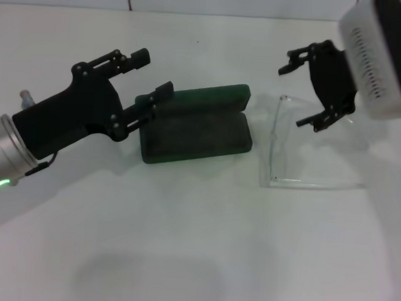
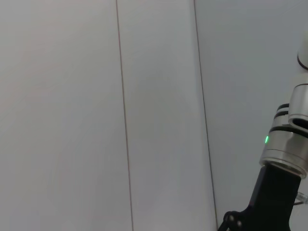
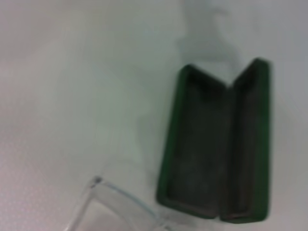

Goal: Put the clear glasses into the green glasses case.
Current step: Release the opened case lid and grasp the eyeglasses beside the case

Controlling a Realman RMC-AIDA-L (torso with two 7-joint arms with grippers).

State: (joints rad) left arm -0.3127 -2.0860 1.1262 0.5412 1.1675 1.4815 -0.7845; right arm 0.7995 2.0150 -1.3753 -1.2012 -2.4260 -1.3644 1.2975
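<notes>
While the head view looks down on a white table [image 1: 179,259], the green glasses case [image 1: 197,126] lies open near the middle, lid hinged back toward the far side and dark lining facing up. The left gripper [image 1: 154,71] reaches in from the left at the case's left end; its fingers are spread apart and grasp nothing, the nearer finger [image 1: 157,98] lying over the case's left edge, though contact cannot be confirmed. The clear glasses [image 1: 304,147] rest on the table just to the right of the case, apart from it, with the temple arms unfolded and the front of the frame turned toward the case. The right gripper [image 1: 308,92] hangs above the far part of the glasses, fingers released and wide apart, holding nothing.

Seen from the left wrist view, only a pale panelled wall [image 2: 96,115] with two thin vertical seams appears, together with the right arm [image 2: 284,163], which shows a silver wrist ring and a green indicator light. Neither task item is visible here.

From the right wrist view, the open case [image 3: 216,154] shows both halves with the dark interior exposed and unoccupied. One corner of the transparent frame [image 3: 110,197] lies on the table near the case without touching it. No fingers of this arm appear.
</notes>
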